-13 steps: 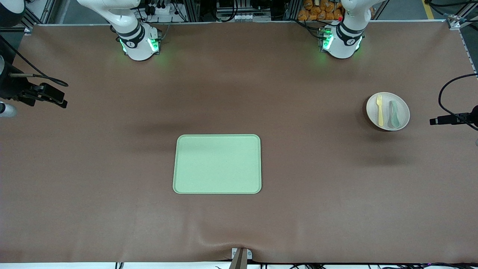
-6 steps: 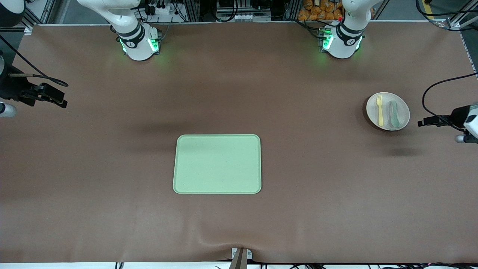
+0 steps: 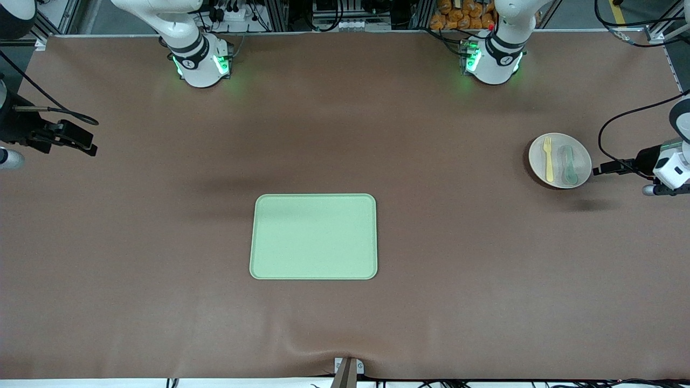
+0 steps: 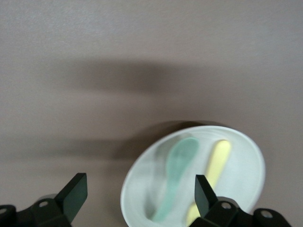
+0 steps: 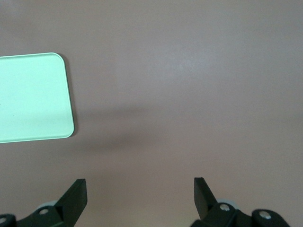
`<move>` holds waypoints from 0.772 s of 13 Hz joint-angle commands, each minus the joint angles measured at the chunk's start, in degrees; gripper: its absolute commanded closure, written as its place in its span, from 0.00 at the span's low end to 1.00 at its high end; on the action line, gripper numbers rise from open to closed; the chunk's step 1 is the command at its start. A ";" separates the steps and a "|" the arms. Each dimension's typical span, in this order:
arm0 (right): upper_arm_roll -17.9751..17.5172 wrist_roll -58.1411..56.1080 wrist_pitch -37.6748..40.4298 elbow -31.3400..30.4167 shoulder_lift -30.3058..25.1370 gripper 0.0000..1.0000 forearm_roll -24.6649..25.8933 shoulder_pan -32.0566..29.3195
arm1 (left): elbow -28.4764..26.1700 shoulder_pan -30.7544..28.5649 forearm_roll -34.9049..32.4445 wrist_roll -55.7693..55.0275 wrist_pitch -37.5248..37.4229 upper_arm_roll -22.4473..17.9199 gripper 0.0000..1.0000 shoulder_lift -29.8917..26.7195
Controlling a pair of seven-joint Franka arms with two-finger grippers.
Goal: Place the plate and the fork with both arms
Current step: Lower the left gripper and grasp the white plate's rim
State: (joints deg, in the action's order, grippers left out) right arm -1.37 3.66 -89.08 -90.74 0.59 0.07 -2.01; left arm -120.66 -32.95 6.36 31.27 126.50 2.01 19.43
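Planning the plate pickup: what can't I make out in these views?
- Fork tines: left wrist view, cut by the bottom edge and the left gripper's open finger.
- Plate near rim: same view, cut off.
- Left arm: front view, partly past the edge.
- Right gripper, open: front view, half out of frame.

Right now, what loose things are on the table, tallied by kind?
Plate: 1
Fork, on the plate: 1
Spoon, on the plate: 1
Tray: 1
Total: 4
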 commanded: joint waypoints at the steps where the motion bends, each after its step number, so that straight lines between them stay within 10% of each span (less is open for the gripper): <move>1: -0.12 -0.76 -0.48 -0.67 -0.50 0.00 -0.60 -0.28 | -2.56 -2.11 0.85 3.27 3.23 0.71 0.00 0.34; 10: -0.12 -0.76 -0.39 -0.58 -0.41 0.00 -0.60 -0.28 | -3.52 -4.66 0.85 5.11 3.41 0.80 0.28 2.80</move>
State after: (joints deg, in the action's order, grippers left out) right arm -1.39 3.66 -89.18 -90.76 0.61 0.07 -2.01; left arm -123.19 -36.70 6.36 34.86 129.18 2.06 22.70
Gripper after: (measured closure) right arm 0.000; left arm 0.256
